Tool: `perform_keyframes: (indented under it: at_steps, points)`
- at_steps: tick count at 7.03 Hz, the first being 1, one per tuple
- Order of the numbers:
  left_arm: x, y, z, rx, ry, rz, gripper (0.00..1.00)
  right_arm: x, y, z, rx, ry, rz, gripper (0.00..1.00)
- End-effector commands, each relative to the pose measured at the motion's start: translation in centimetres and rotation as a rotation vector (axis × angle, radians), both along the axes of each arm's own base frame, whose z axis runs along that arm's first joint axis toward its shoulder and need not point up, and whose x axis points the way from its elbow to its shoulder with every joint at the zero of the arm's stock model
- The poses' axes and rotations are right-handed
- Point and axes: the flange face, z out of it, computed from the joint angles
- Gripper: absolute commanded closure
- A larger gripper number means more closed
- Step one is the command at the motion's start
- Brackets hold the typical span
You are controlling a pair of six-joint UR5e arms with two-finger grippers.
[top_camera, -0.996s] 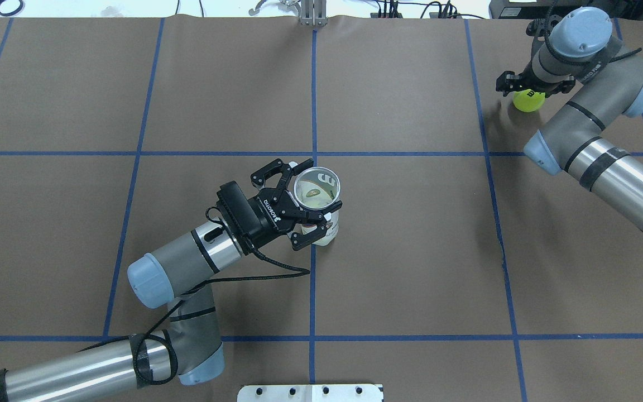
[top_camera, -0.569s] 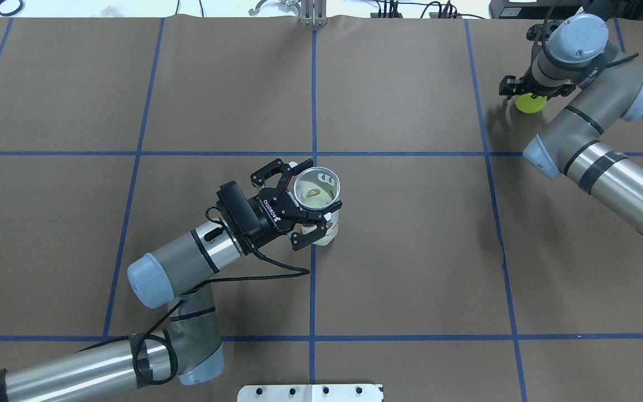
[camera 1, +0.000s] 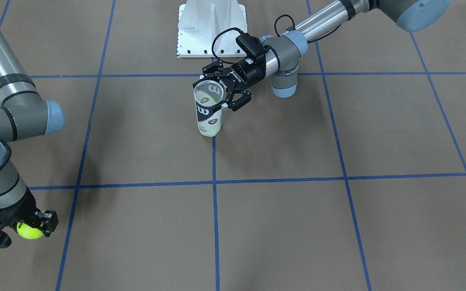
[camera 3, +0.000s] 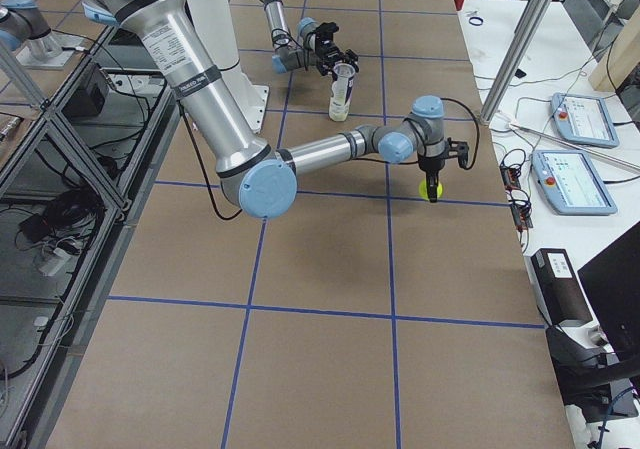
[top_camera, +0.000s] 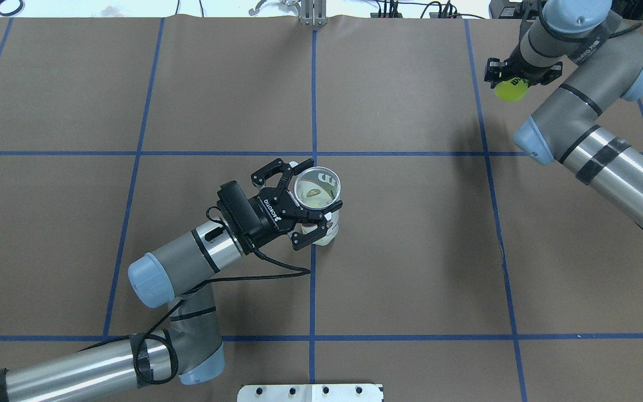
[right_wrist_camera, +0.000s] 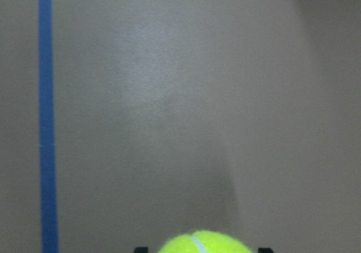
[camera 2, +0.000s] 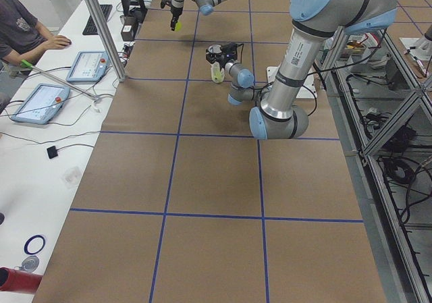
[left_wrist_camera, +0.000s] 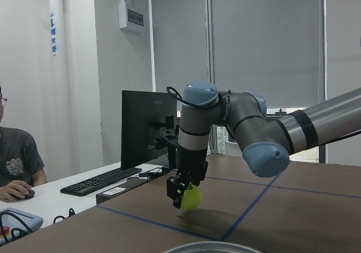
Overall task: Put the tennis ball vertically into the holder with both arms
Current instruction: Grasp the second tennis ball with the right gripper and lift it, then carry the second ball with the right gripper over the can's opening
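Note:
The holder (top_camera: pixel 317 188), a clear can with a silver rim and a navy "W" label, stands upright near the table's middle; it also shows in the front view (camera 1: pixel 208 111). My left gripper (top_camera: pixel 310 200) is shut on the holder just below its rim, a finger on each side. The yellow-green tennis ball (top_camera: pixel 511 90) hangs above the far right part of the table. My right gripper (top_camera: pixel 511 84) points down and is shut on the ball. The ball also shows in the front view (camera 1: pixel 29 232), left wrist view (left_wrist_camera: pixel 190 197) and right wrist view (right_wrist_camera: pixel 204 243).
The white pedestal base (camera 1: pixel 210 28) stands at the robot's edge of the table. Blue tape lines (top_camera: pixel 313 290) grid the brown table cover. A side table with tablets (camera 2: pixel 86 65) and a seated person (camera 2: pixel 20 30) lie beyond the far edge.
My right gripper has risen with the ball off the table and drifted left and farther back in the overhead view. My left arm and the holder have not moved.

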Motion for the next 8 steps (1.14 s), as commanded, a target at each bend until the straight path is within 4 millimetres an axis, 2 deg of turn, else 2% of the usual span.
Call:
perform_keyframes:
  at_steps: [1,2,3,4,5,6,8]
  points:
    - [0.0,0.0,-0.1,0.000,0.002,-0.001,0.07,-0.5,9.0,-15.0,-0.155,-0.227,0.052,1.00]
    - [0.0,0.0,0.0,-0.001,0.000,-0.001,0.07,-2.7,14.3,-20.6,-0.207,-0.308,0.070,1.00]
    - [0.0,0.0,-0.1,-0.001,0.001,-0.002,0.07,-5.9,17.5,-26.5,-0.238,-0.380,0.059,1.00]
    - [0.0,0.0,0.0,-0.002,0.000,-0.002,0.07,-9.7,20.8,-30.1,-0.284,-0.426,0.070,1.00]
    - [0.0,0.0,0.0,-0.001,0.001,-0.002,0.07,-12.4,23.4,-32.3,-0.275,-0.443,0.046,1.00]
    - [0.0,0.0,0.0,-0.002,0.000,-0.002,0.07,-13.7,25.0,-33.9,-0.263,-0.459,0.017,1.00]
    - [-0.1,-0.1,-0.1,-0.007,0.003,-0.011,0.07,-14.6,25.7,-34.2,-0.249,-0.456,0.015,1.00]
